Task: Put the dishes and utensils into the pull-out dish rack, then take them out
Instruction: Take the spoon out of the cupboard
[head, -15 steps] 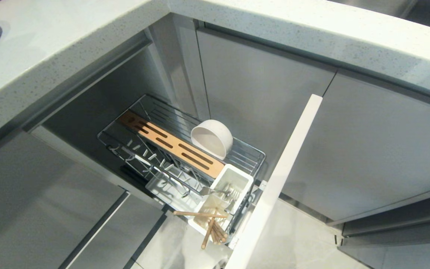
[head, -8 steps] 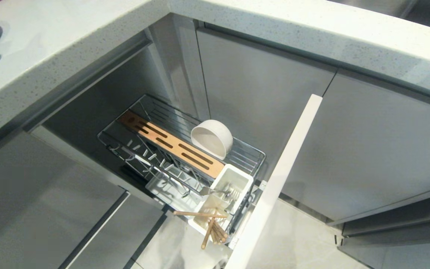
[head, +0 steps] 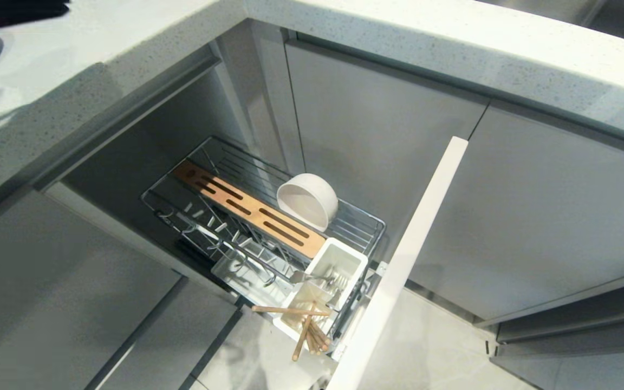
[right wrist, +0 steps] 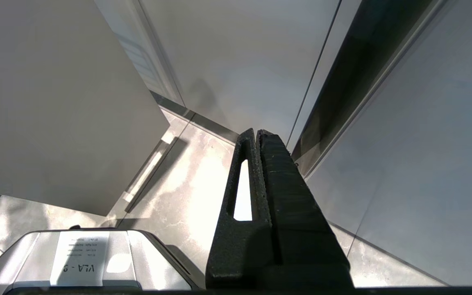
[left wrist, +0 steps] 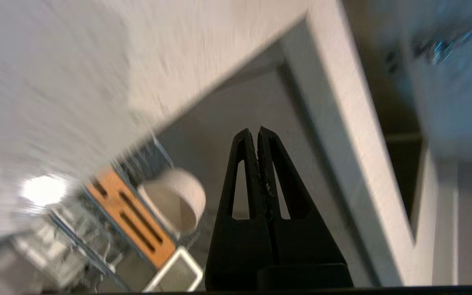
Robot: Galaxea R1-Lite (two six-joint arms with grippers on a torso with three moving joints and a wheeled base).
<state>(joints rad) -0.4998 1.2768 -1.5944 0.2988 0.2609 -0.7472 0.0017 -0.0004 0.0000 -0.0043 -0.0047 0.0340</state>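
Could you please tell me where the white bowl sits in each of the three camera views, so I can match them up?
Head view: the white bowl lies tipped on its side in the wire dish rack, beside the slotted wooden strip, near picture centre.
Left wrist view: the bowl shows lower left of centre, beside the shut left gripper.
Right wrist view: not in it.
Shared landmark: the wooden strip beside the bowl.

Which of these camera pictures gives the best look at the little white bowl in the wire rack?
The head view: the white bowl shows sharp and whole, tipped on its side beside the wooden strip. The left wrist view shows it too, but blurred and near the closed left pincer. The right wrist view misses it entirely.
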